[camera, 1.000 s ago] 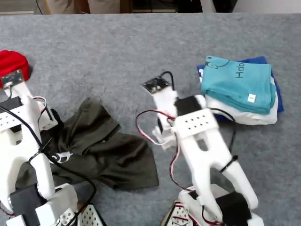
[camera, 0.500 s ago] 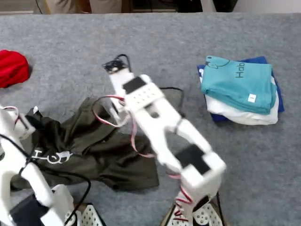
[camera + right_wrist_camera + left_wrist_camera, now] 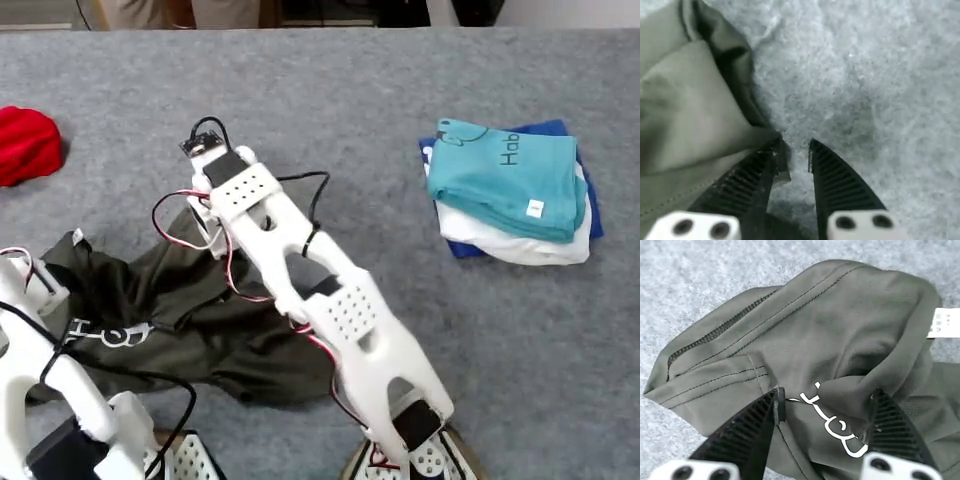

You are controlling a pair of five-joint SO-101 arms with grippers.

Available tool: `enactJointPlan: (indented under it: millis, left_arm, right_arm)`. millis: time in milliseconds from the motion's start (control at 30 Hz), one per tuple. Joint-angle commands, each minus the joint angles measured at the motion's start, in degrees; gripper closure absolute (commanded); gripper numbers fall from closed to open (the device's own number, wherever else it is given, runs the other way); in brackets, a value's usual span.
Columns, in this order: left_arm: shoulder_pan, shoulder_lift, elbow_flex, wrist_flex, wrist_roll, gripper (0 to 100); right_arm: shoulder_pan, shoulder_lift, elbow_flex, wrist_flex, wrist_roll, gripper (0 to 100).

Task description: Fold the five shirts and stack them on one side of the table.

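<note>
A crumpled dark olive shirt [image 3: 200, 320] with white print lies at the near left of the grey table. My left gripper [image 3: 824, 407] is open wide just above its folds, with the print and a white tag [image 3: 939, 322] ahead of it. My right arm [image 3: 290, 260] stretches across to the shirt's far edge. There my right gripper [image 3: 796, 152] stands open by a narrow gap on the carpet, one finger [image 3: 767, 167] touching the olive hem [image 3: 700, 125]. A folded stack sits at the far right: a teal shirt [image 3: 505, 175] on a white one [image 3: 520, 245] and a blue one [image 3: 592, 215].
A red shirt [image 3: 25, 145] lies bunched at the far left edge. My left arm [image 3: 35, 350] rises from the near left corner. Grey carpet [image 3: 360, 110] covers the table between the olive shirt and the stack.
My right arm has swung left from the table's middle to the olive shirt's far edge. My left arm has pulled back toward the near left, and the shirt has spread leftward.
</note>
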Motion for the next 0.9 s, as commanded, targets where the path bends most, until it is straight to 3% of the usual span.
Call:
enactJointPlan:
  millis: [0,200,600,867]
  left_arm:
    - [-0.5,-1.7,-0.2,-0.6,-0.4,73]
    - [-0.5,-1.7,-0.4,-0.6,-0.5,73]
    - [-0.2,-1.7,-0.4,-0.6,-0.5,73]
    - [-0.1,-1.6,-0.4,-0.6,-0.5,73]
  right_arm:
    - [-0.8,4.2,-13.6,7.5,-0.6,89.9]
    - [1.4,3.4,-18.1,8.7,-0.3,86.8]
    - [-1.5,-13.0,6.8,7.1,-0.1,86.0]
    - [-1.8,-9.5,8.2,0.8,-0.5,86.0]
